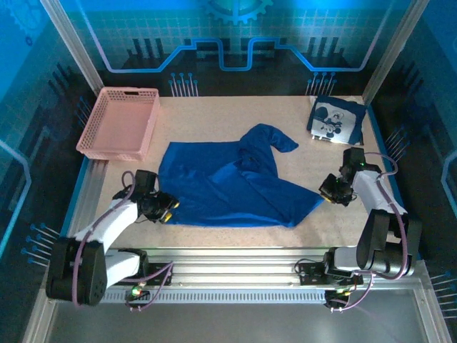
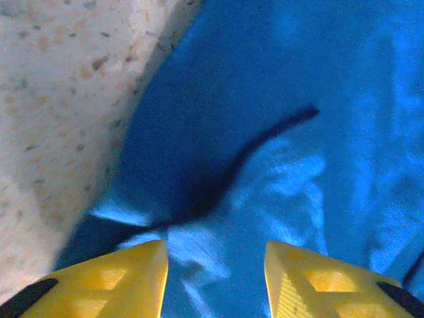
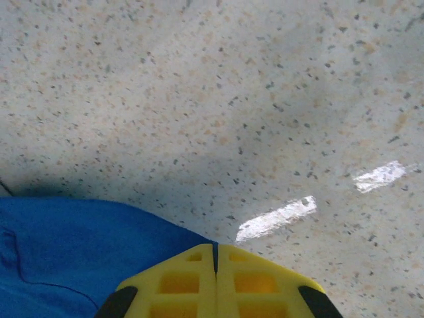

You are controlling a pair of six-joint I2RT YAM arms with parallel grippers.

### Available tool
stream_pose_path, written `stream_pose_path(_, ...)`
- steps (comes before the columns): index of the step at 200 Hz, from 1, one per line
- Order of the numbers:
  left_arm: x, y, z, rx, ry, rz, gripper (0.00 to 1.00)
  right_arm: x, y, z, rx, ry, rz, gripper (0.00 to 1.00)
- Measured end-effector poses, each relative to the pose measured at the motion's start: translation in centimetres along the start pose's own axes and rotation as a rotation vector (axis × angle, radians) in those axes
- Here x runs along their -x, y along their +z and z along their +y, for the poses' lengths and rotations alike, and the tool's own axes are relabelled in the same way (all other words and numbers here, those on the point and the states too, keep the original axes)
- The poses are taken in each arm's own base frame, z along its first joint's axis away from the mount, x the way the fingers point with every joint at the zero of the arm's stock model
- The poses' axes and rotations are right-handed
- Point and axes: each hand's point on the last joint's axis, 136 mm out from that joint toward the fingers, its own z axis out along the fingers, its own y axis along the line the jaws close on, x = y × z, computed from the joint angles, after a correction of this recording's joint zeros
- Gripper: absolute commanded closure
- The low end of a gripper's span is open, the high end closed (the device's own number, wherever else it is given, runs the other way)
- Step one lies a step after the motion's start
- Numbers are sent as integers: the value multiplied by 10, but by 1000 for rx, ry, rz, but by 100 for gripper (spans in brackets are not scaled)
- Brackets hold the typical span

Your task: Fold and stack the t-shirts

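Speckled table fills the middle of the top view, and the big blue t-shirt sprawls unfolded at its centre, one sleeve flicked up. Pink basket upper left. The folded t-shirt, cartoon print up, sits upper right. Left gripper at the shirt's lower-left edge, yellow fingers apart over cloth, released. Right gripper at the lower-right corner, clenched tight, pinching cloth.

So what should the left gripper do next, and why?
Probably lift clear of the shirt: the left gripper is open over its near-left corner, gripping nothing, and the shirt is held only at its right corner. The right gripper is shut at the right corner.
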Motion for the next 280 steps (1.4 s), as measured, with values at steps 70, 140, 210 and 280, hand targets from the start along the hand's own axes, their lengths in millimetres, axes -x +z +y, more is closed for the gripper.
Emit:
stream_pose_path(70, -10, -34, 19, 51, -33, -29, 45, 4, 0, 5, 32, -6, -8, 100)
stream_pose_path(140, -21, -17, 63, 189, -71, 2, 48, 4, 4, 8, 54, -11, 7, 100)
stream_pose_path(210, -9, -9, 40, 77, -96, -37, 45, 0, 7, 6, 52, -19, 16, 100)
stream_pose_path(280, 25, -9, -20, 85, 42, -19, 54, -5, 10, 3, 47, -24, 25, 100)
